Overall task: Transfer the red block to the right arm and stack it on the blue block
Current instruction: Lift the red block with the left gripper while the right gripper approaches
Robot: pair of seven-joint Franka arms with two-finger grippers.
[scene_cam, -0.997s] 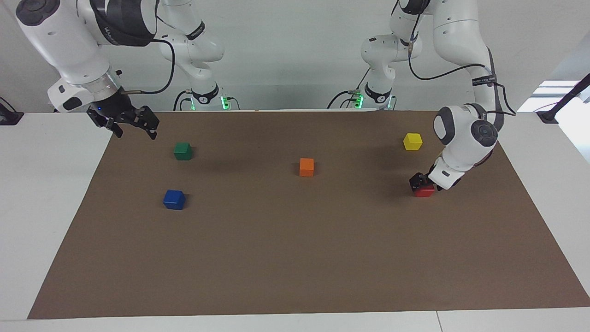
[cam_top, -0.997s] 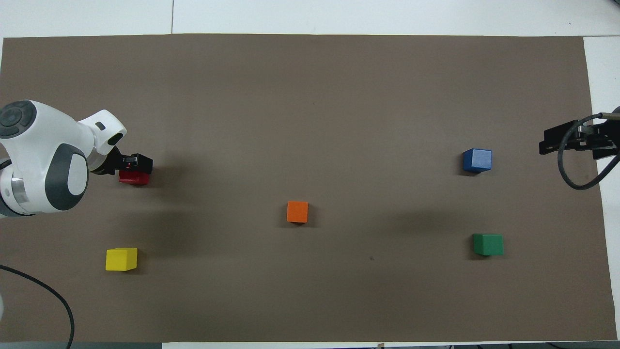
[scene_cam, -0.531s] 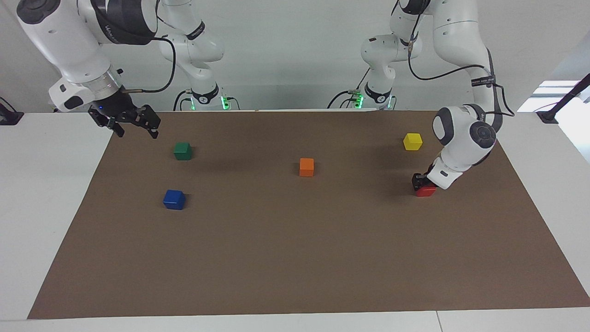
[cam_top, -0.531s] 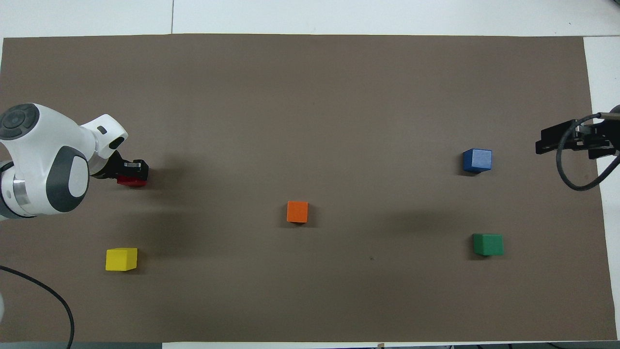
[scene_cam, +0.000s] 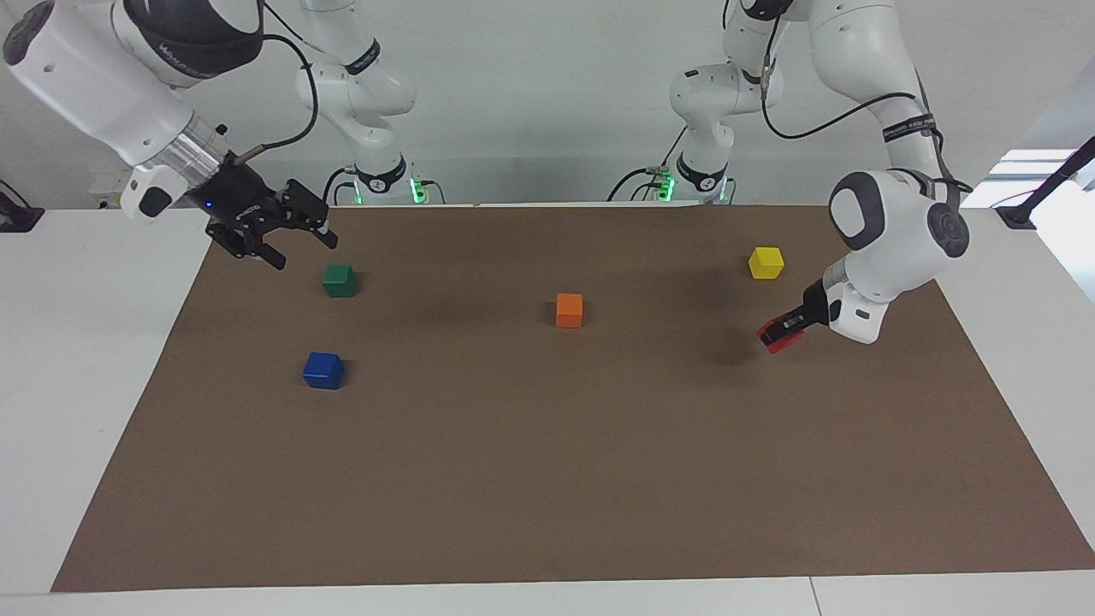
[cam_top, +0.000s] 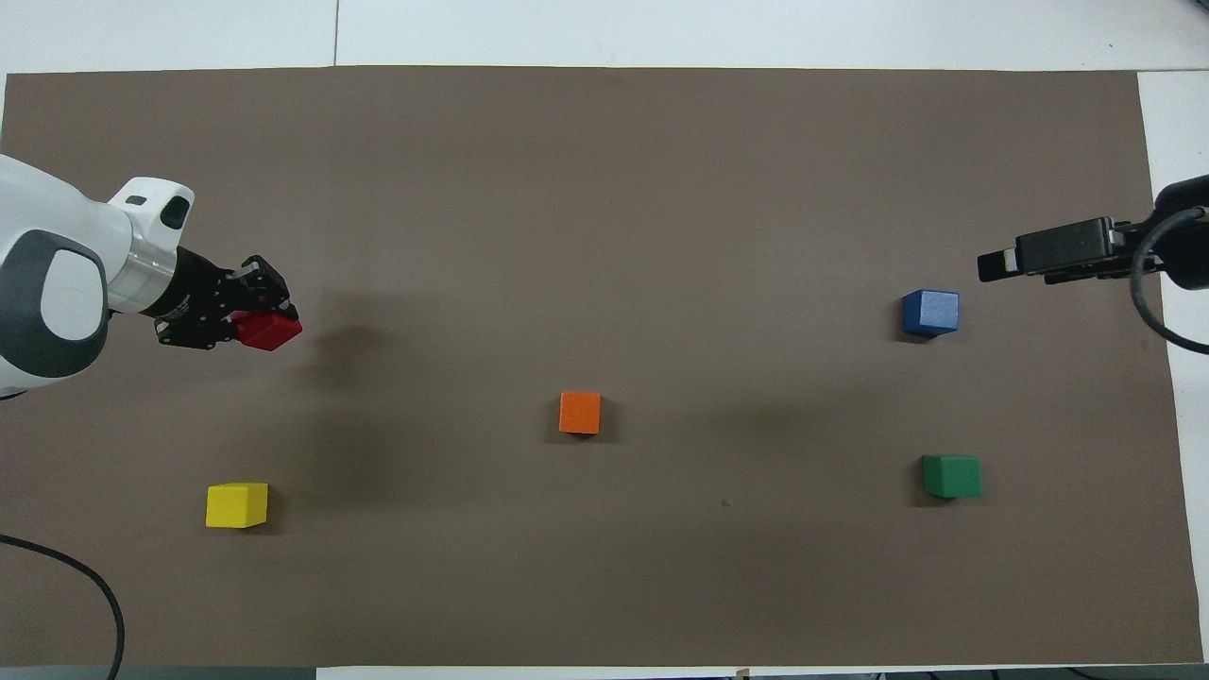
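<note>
My left gripper (scene_cam: 780, 331) (cam_top: 257, 316) is shut on the red block (scene_cam: 778, 340) (cam_top: 269, 331) and holds it tilted a little above the brown mat, at the left arm's end of the table. The blue block (scene_cam: 322, 370) (cam_top: 930, 312) sits on the mat at the right arm's end. My right gripper (scene_cam: 295, 239) (cam_top: 1001, 266), with its small blue light, hangs open and empty in the air over the mat's edge close to the blue block.
A green block (scene_cam: 340, 280) (cam_top: 952, 475) lies nearer to the robots than the blue one. An orange block (scene_cam: 569, 310) (cam_top: 580, 413) sits mid-mat. A yellow block (scene_cam: 766, 262) (cam_top: 236, 504) lies nearer to the robots than the red block. The brown mat (scene_cam: 547, 479) covers the table.
My left gripper has lifted the red block off the mat and tilted it. My right gripper has swung in over the mat toward the blue block.
</note>
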